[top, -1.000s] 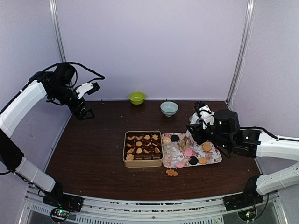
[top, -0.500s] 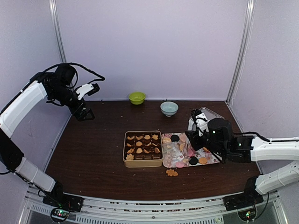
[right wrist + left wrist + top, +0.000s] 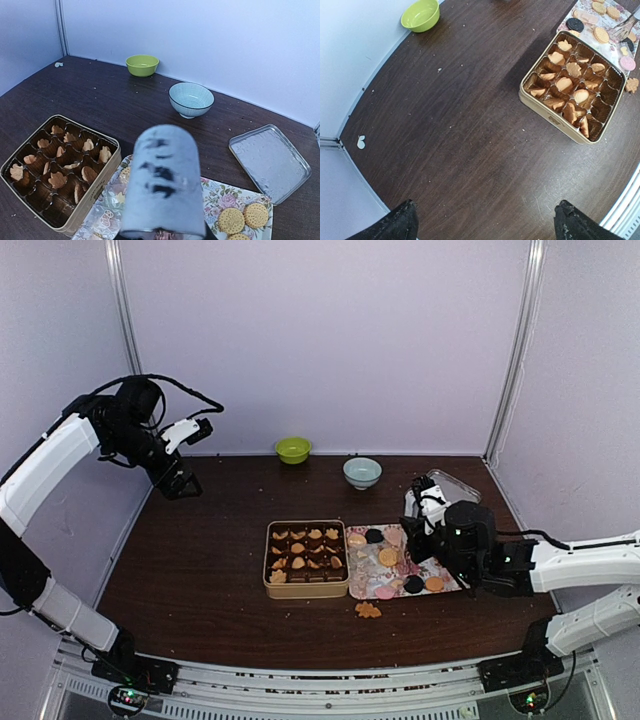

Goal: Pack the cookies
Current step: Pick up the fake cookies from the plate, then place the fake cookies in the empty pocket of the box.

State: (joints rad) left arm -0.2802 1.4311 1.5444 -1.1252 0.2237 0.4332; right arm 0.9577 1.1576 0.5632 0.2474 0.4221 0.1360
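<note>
The cookies lie in three places. Tan ones sit in the paper cups of the tin (image 3: 306, 558) (image 3: 572, 90) (image 3: 57, 170). Orange, pink and black ones lie on the floral tray (image 3: 372, 575) (image 3: 227, 197). One tan cookie (image 3: 368, 610) lies loose on the table in front of the tray. My right gripper (image 3: 412, 546) is well above the tray's middle. In the right wrist view the blurred white handle of a held tool fills the middle, a pinkish bit shows at its tip, and the jaws are hidden. My left gripper (image 3: 182, 478) (image 3: 487, 227) hangs open and empty, high at the far left.
A green bowl (image 3: 293, 449) (image 3: 142, 65) and a pale blue bowl (image 3: 362, 472) (image 3: 191, 99) stand at the back. A shallow metal tray (image 3: 455, 485) (image 3: 270, 160) lies behind the floral tray, at the right. Crumbs dot the dark table.
My right arm has come down a little over the floral tray, uncovering the metal tray behind it. The left arm has not moved.
</note>
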